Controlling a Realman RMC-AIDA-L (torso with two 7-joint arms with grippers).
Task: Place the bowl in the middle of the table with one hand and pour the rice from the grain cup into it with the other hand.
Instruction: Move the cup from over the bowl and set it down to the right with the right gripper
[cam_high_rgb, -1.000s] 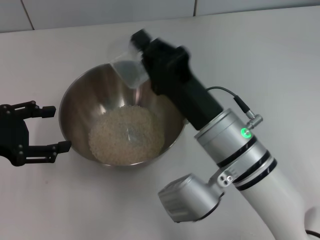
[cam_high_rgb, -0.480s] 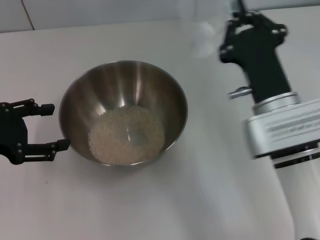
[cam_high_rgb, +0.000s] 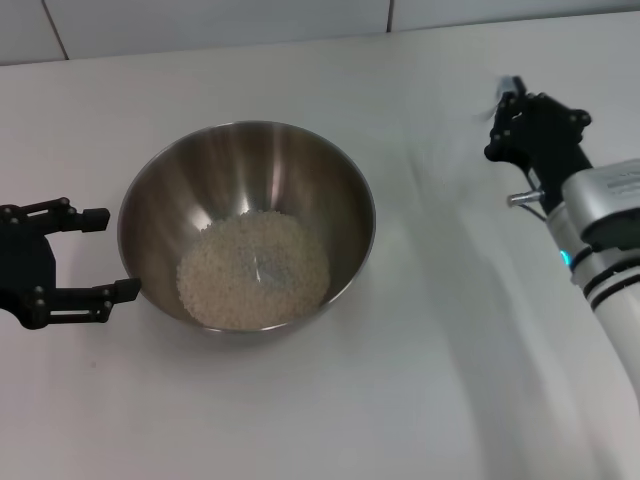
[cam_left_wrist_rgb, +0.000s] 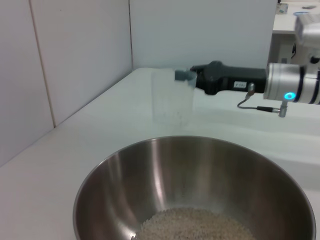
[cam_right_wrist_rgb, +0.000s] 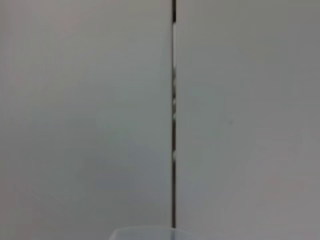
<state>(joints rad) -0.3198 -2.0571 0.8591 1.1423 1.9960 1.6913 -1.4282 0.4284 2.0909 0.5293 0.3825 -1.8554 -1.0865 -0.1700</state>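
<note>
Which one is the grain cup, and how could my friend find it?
Start at the big shiny bowl with rice in it on the white table. Look past it to the robot's right gripper, toward the tiled wall. The grain cup it holds is small, see-through, upright and looks empty.

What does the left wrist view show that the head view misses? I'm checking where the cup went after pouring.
Only the left wrist view shows the small translucent plastic grain cup clearly: upright, looking empty, held at its rim by the right hand beyond the bowl. Only the head view shows the black left hand, open beside the bowl's left rim, and the rice as a whole heap. Both show the large polished stainless-steel bowl holding off-white rice on the white table.
</note>
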